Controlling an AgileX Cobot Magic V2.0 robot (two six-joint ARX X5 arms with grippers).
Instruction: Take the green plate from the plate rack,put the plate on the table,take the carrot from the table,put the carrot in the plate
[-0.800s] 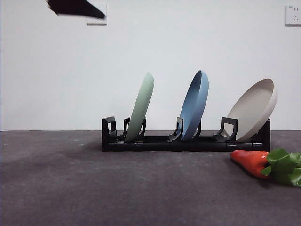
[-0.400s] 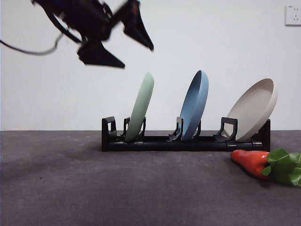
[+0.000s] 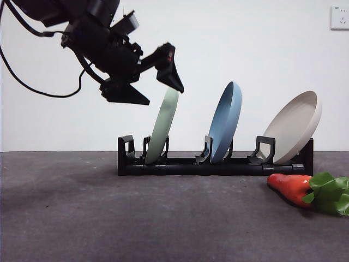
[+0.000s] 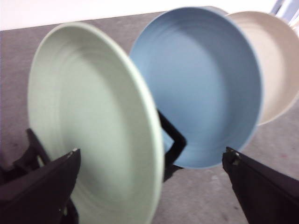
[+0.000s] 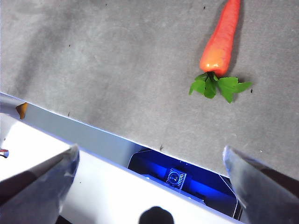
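1. Left of centre in the front view, the left gripper (image 3: 158,87) is seen high above the table (image 3: 109,218), hanging from a dark arm with a trailing black cable (image 3: 32,82). Its jaws are spread wide, one tip on either side of the green plate's top edge, and nothing is clasped between them.
2. The green plate (image 3: 163,128) is found in the leftmost slot of the plate rack (image 3: 212,164), standing on edge and leaning to the right. In the left wrist view its rim (image 4: 140,121) is caught between the two parted jaws of that gripper (image 4: 154,163); whether a jaw touches the rim cannot be told.
3. Next along, the blue plate (image 3: 226,123) is held upright in the middle slot, tilted the same way, apart from the green one.
4. The beige plate (image 3: 294,128) is seen in the right-hand slot, leaning far more steeply than the others, its upper rim hanging past the rack's end.
5. Just in front of the rack's right end, the carrot (image 3: 294,188) is lying on the table, its orange tip pointed left and its green leaves (image 3: 330,194) at the right picture edge.
6. The right gripper (image 5: 149,161) is shown only in its own wrist view, held high with jaws wide apart and empty, the carrot (image 5: 219,42) well clear of it on the table.
7. A white wall socket (image 3: 339,17) is spotted at top right on the wall.
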